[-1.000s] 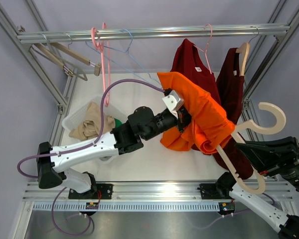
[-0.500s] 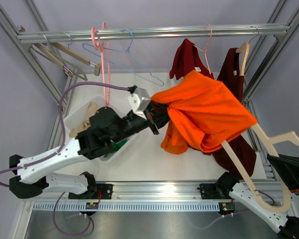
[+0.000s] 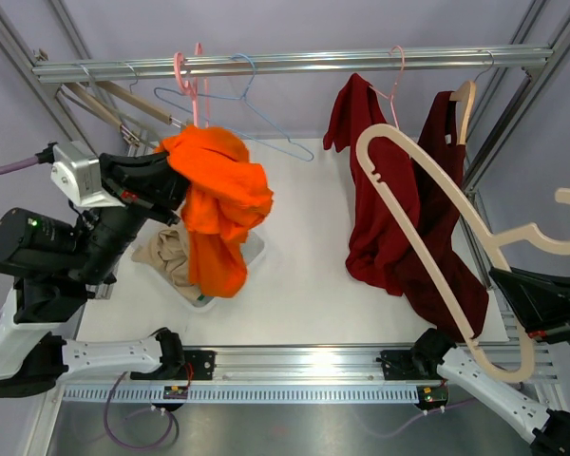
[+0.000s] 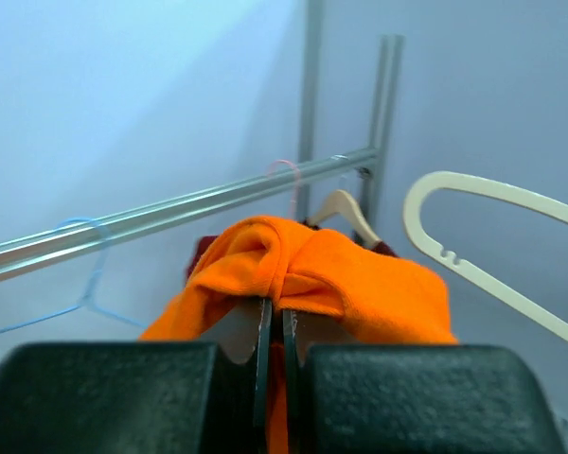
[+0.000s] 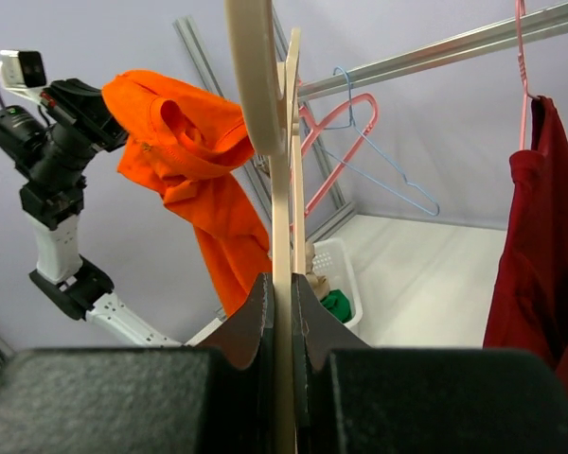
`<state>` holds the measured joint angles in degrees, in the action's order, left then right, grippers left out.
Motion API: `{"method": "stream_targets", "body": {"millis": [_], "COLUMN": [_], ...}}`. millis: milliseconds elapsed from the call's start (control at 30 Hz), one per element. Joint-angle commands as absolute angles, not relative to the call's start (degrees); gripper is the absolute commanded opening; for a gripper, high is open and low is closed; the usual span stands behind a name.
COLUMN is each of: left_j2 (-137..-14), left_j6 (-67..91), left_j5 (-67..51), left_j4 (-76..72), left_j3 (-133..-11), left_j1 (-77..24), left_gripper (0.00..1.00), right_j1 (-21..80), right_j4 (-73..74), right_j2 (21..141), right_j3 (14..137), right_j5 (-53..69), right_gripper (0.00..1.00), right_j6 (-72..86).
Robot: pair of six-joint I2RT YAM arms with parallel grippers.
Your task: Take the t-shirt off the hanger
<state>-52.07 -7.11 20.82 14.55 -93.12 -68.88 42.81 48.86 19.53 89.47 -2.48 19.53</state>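
White tabletop [image 3: 304, 256] below: your left gripper [image 4: 275, 317] pinches the bunched orange t-shirt [image 3: 218, 199] at left, well apart from the bare wooden hanger [image 3: 427, 204], which your right gripper [image 5: 284, 291] clamps.

You are working in a robotics lab test cell, not a home or a shop. Identify it by the aluminium extrusion frame [image 3: 516, 109] enclosing the white table [image 3: 304, 237], and by the slotted mounting rail [image 3: 294, 366] at the near edge with the arm bases [image 3: 185, 366] bolted to it. Note also the exposed purple cable [image 3: 9, 169] and the plain bare walls [image 3: 294, 24]. The overhead bar [image 3: 294, 63] carries hangers [image 3: 142, 106] and dark red garments [image 3: 380, 218].
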Motion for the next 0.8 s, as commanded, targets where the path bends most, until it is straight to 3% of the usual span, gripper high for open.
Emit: {"method": "stream_targets", "body": {"millis": [0,133,333,567,767], "left_j2": [-50.2,-41.4,-31.9,-25.4,-17.3], "left_j6": [-15.7,-25.8,-22.2,-13.0,8.0], "left_j5": [31.0,37.6,41.5,50.1,57.6], "left_j4": [10.3,-5.5,-8.6,-3.7,9.5], "left_j3": [-89.3,-74.0,-58.3,-50.5,-42.0], "left_j1": [-68.5,-66.0,-59.9,-59.4,-59.4], "left_gripper": [0.0,0.0,0.0,0.0,0.0], "right_j1": [43.2,43.2,43.2,43.2,43.2], "right_j4": [43.9,41.3,40.2,38.5,37.7], "right_j2": [23.2,24.6,29.4,37.7,46.6], "right_j3": [88.2,85.4,84.6,84.9,86.5], "right_j5": [-1.5,2.9,9.9,4.9,-5.7], "right_gripper": [0.0,0.0,0.0,0.0,0.0], "right_j6": [17.2,17.2,16.1,11.8,3.0]}}
